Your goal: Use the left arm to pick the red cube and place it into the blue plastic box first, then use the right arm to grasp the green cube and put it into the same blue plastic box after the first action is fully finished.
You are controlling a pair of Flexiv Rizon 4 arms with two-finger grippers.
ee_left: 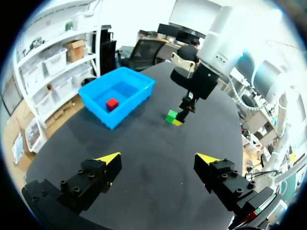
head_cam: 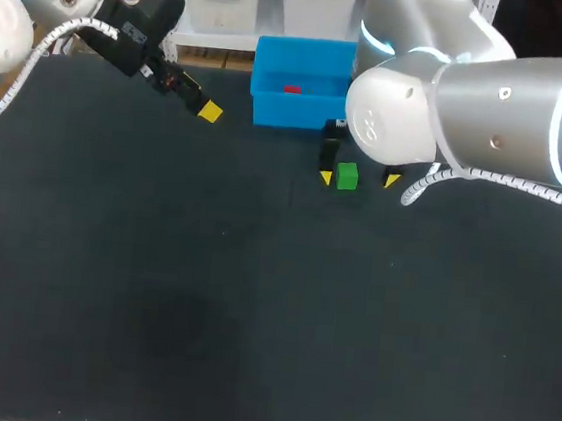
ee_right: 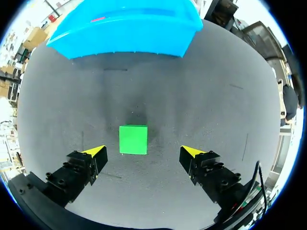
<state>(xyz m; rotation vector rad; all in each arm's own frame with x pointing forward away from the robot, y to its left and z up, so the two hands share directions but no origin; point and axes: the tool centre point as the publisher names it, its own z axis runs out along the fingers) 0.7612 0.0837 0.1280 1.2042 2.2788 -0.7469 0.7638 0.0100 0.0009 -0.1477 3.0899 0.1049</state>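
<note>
I am straddling the green cube [ee_right: 133,139], beside the blue box [ee_right: 120,43], with my right hand [ee_right: 143,152] open and empty, ready to grasp.

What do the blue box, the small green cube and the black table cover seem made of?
Blue rectangular box: likely moulded plastic, smooth with slight sheen, thin walls and lipped rim. Small green cube: even matte colour, crisp edges; plastic, foam or painted wood, cannot tell. Black table cover: matte, speckled, probably fabric or rubber mat.
</note>
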